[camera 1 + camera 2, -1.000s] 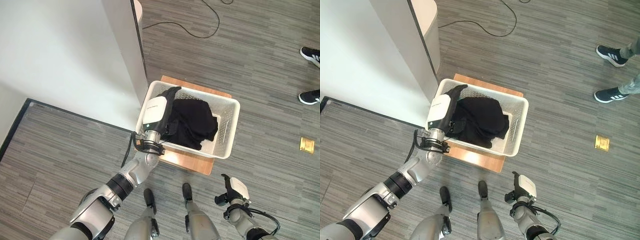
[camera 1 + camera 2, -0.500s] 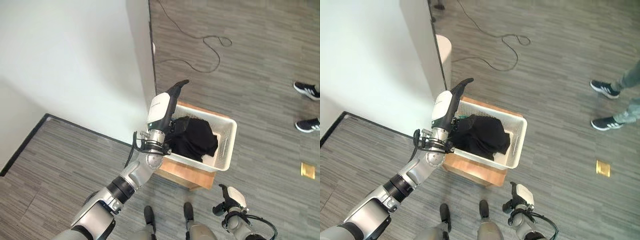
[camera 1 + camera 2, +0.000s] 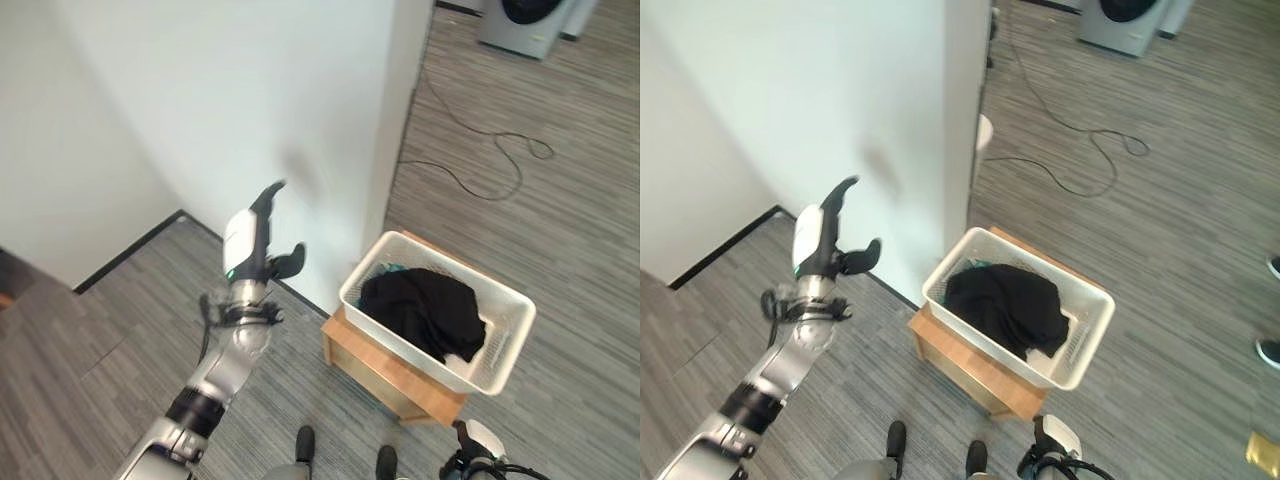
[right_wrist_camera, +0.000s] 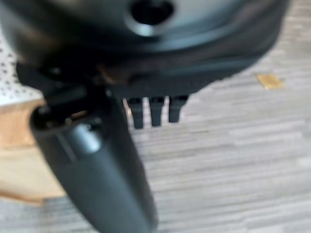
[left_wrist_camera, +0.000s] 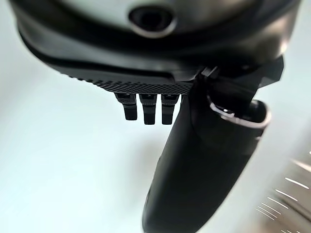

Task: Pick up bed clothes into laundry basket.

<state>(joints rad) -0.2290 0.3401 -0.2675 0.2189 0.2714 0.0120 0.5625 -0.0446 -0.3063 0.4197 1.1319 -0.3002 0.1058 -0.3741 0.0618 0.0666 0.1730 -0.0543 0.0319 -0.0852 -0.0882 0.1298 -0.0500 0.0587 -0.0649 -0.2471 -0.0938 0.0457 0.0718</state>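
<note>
One white laundry basket (image 3: 500, 340) sits on a low wooden stand (image 3: 385, 370) on the grey plank floor (image 3: 1160, 240), just beside the corner of a white wall (image 3: 250, 90). Black bed clothes (image 3: 425, 310) lie heaped inside it, with a bit of green cloth showing at the basket's far-left corner. The left hand (image 3: 252, 240) is raised in front of the wall, well apart from the basket, fingers straight, thumb spread, grasping nothing. The right hand (image 4: 104, 160) hangs low near the stand, fingers extended and empty. A washing machine (image 3: 1130, 20) stands far off.
</note>
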